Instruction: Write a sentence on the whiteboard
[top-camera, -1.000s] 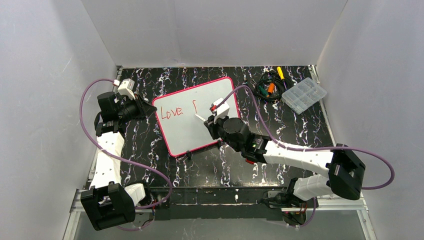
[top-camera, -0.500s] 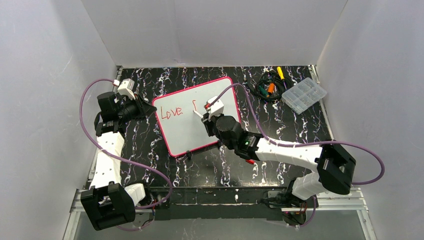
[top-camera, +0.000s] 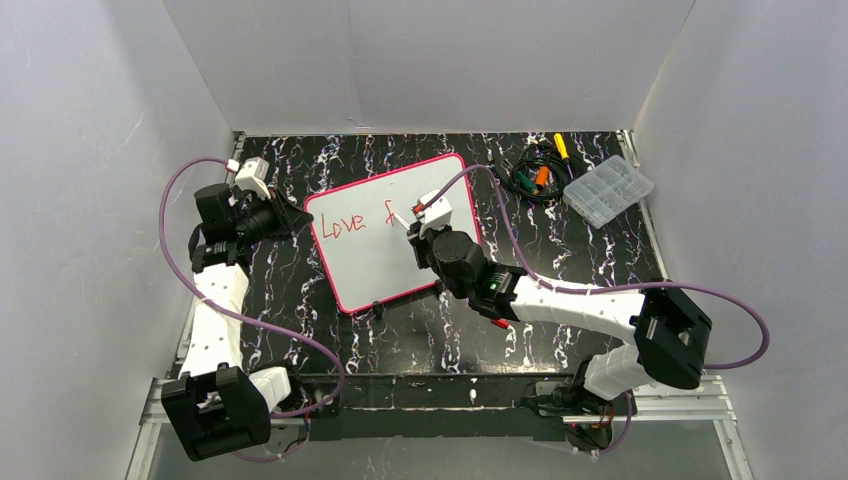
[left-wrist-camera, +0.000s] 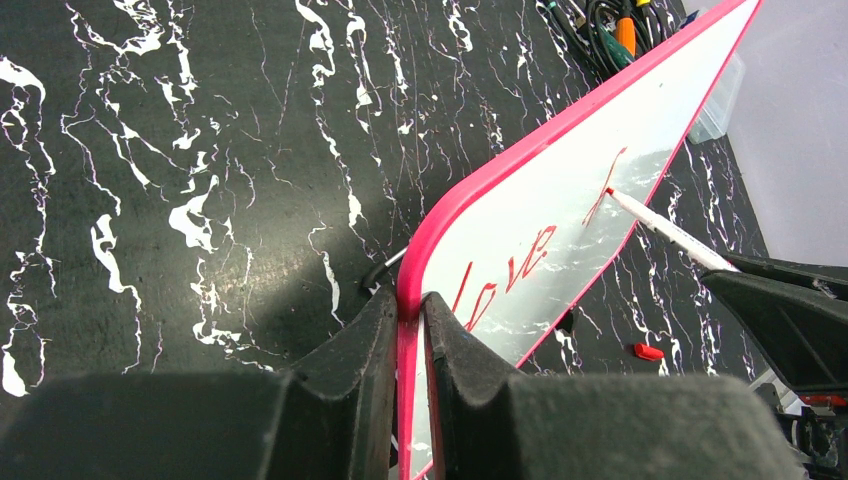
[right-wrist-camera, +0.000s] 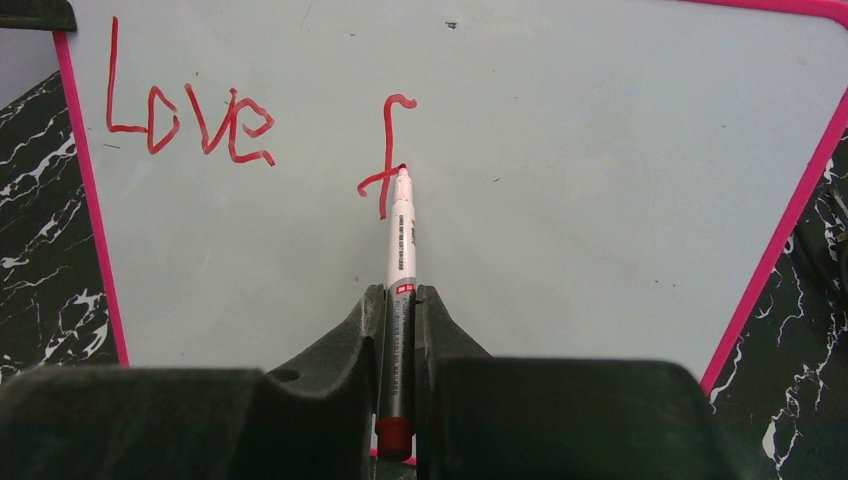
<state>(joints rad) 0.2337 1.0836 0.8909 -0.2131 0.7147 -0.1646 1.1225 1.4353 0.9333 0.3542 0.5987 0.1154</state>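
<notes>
Writing is under way: the right gripper (right-wrist-camera: 400, 300), jaws pinched together on a slim white marker (right-wrist-camera: 401, 235), holds the red tip at the crossbar of an "f". The sentence (right-wrist-camera: 190, 122) so far reads "Love f", in thin cursive strokes at the upper left of the right wrist view. The whiteboard (top-camera: 375, 265), smooth, glossy and round-cornered with a pink-red rim, sits skewed at the centre of the top view on a black, white-veined tabletop (left-wrist-camera: 200, 150). The left gripper (left-wrist-camera: 410, 312) is clamped on its rim. Next, I judge, the tip must lift, shift slightly right and start the next letter with light pressure.
</notes>
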